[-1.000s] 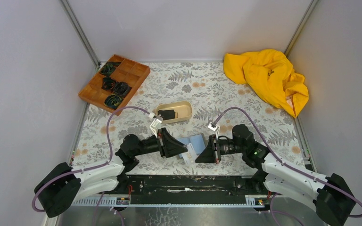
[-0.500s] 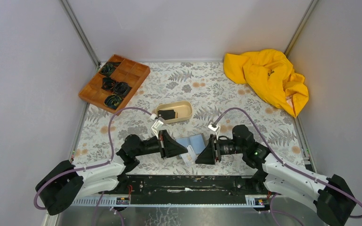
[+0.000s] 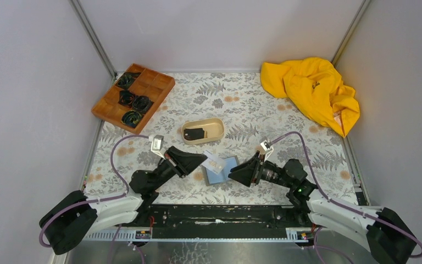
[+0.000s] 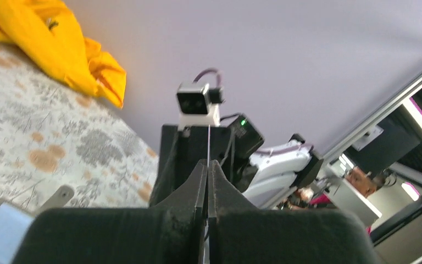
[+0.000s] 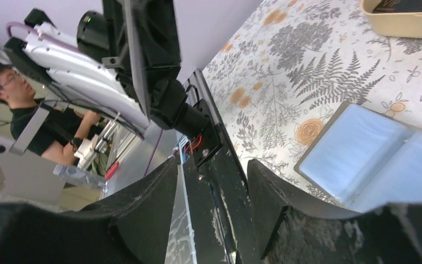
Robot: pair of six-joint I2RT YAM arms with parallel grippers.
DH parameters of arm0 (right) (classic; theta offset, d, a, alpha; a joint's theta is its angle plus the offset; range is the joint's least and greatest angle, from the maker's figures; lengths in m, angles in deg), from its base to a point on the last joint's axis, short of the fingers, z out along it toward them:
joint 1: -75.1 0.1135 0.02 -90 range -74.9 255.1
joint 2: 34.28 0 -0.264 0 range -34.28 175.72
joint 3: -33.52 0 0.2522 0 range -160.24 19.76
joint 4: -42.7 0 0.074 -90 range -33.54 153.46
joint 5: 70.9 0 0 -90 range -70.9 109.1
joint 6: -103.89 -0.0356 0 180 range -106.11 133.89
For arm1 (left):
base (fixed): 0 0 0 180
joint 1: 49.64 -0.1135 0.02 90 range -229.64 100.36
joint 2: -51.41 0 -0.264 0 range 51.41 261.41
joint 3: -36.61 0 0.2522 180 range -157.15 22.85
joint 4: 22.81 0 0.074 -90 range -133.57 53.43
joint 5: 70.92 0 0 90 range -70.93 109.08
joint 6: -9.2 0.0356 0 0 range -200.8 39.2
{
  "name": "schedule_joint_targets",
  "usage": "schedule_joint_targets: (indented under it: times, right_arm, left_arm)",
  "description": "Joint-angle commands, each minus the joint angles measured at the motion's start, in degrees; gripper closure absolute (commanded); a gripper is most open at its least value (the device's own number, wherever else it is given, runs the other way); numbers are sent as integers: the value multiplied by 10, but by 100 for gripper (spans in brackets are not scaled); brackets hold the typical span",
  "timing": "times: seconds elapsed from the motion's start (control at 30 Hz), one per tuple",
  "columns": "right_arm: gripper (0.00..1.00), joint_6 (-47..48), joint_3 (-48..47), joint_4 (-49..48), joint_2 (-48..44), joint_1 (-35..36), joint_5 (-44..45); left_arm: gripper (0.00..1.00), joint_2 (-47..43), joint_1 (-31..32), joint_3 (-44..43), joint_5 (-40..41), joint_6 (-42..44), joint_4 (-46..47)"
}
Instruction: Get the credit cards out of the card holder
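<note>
The card holder (image 3: 223, 171) lies open on the flowered table, pale blue-grey inside up; it also shows in the right wrist view (image 5: 371, 157). My left gripper (image 3: 202, 159) hovers at its left edge, shut on a pale credit card (image 3: 214, 163) that sticks out over the holder. In the left wrist view the card (image 4: 208, 140) appears edge-on as a thin line between the closed jaws (image 4: 208, 163). My right gripper (image 3: 232, 175) sits at the holder's right edge, open with nothing in it; its jaws (image 5: 211, 165) stand apart over the table.
A beige oval tray (image 3: 217, 126) behind the holder has a dark flat piece (image 3: 195, 133) in it. A brown compartment tray (image 3: 162, 82) with dark coiled items sits back left. A crumpled yellow cloth (image 3: 312, 91) lies back right. Grey walls enclose the table.
The right gripper opened and let go of the card; the holder lies flat and open. The left gripper shut on the card and rose a little with it.
</note>
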Motion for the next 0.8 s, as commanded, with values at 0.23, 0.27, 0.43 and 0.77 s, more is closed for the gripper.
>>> schedule_joint_targets:
  times: [0.23, 0.27, 0.43, 0.77]
  right_arm:
    - [44, -57, -8, -361, 136, 3, 62]
    - [44, -58, -10, -368, 143, 3, 65]
    - [44, -62, -28, -388, 178, 7, 75]
    - [46, -60, -81, -372, 205, 20, 66]
  left_arm:
    - [100, -3, 10, 72, 116, -25, 131]
    - [100, -6, 10, 77, 121, -25, 131]
    - [100, -11, 11, 82, 130, -23, 129]
    - [100, 17, 12, 69, 124, -26, 130]
